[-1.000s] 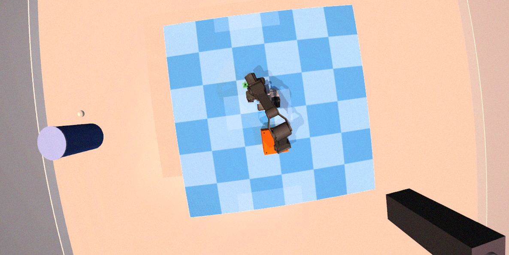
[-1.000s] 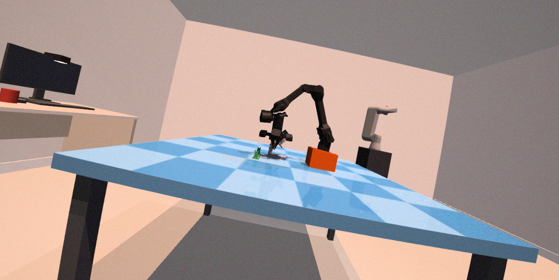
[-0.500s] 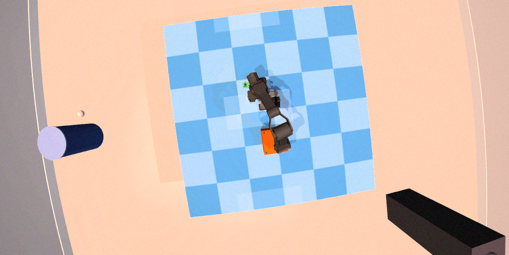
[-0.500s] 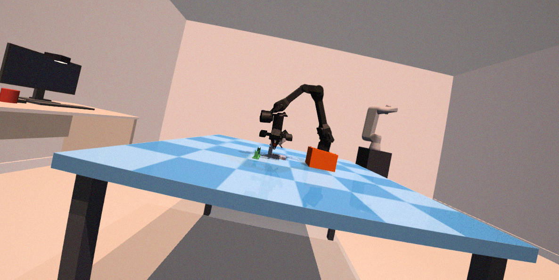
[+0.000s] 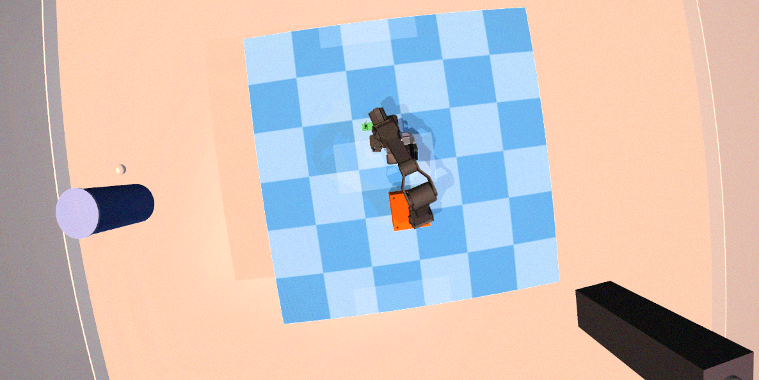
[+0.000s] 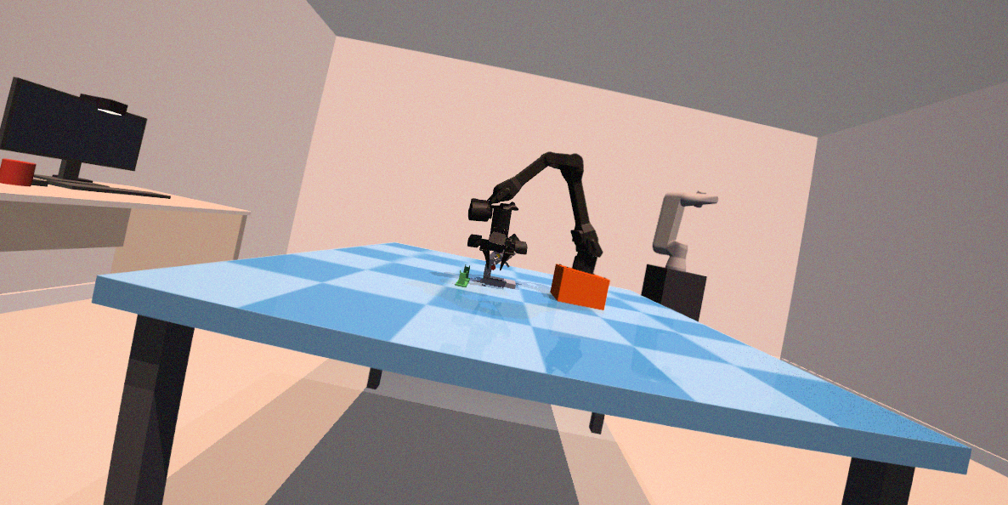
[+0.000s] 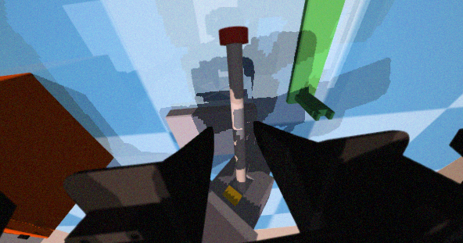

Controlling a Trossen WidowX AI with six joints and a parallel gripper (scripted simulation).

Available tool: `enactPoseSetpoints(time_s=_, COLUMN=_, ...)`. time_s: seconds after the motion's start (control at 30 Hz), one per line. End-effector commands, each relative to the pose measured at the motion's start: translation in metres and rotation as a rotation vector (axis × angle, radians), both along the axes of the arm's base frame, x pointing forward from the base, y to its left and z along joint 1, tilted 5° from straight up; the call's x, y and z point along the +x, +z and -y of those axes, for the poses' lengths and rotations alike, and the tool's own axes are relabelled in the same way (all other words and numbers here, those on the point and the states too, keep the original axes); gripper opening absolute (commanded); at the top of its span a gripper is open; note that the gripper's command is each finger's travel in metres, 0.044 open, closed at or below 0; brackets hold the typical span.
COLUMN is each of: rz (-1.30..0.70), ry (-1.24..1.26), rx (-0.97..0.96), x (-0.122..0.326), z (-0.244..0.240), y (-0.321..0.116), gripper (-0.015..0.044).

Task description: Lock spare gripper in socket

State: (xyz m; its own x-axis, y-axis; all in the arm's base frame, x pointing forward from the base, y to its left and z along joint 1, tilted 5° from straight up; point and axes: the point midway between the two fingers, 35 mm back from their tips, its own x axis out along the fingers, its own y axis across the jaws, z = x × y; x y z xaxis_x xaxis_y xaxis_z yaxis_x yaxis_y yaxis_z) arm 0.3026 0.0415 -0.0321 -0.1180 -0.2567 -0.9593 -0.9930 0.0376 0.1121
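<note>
The lock pin has a dark red head (image 7: 233,36) and a long grey shaft (image 7: 235,69). My gripper (image 7: 233,128) (image 6: 495,266) is open; its black fingers stand on either side of the shaft, with visible gaps. The pin's far end meets a grey part (image 7: 258,189) with a yellow patch; how deep it sits in any hole cannot be told. A pale grey plate (image 7: 181,126) lies low behind the left finger. I cannot tell for certain which grey parts are the mount's socket and which the spare gripper. In the top view the arm hides most of this.
A green bracket (image 5: 366,126) (image 6: 461,280) (image 7: 322,33) stands close to the gripper, upper right in the wrist view. An orange box (image 5: 399,212) (image 6: 581,289) (image 7: 47,146) stands by the arm's base. The checkered table (image 5: 297,292) (image 6: 296,303) carries everything.
</note>
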Motion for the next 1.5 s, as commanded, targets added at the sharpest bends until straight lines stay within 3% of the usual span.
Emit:
enactPoseSetpoints(time_s=0.0, rz=0.0, ry=0.0, rx=0.0, x=0.0, z=0.0, y=0.0, gripper=0.02)
enactPoseSetpoints(time_s=1.43, rz=-0.022, ry=0.016, rx=-0.04, x=0.004, z=-0.062, y=0.083, gripper=0.02)
enactPoseSetpoints(time_s=1.47, rz=-0.022, ry=0.017, rx=-0.043, x=0.003, z=-0.057, y=0.078, gripper=0.0226)
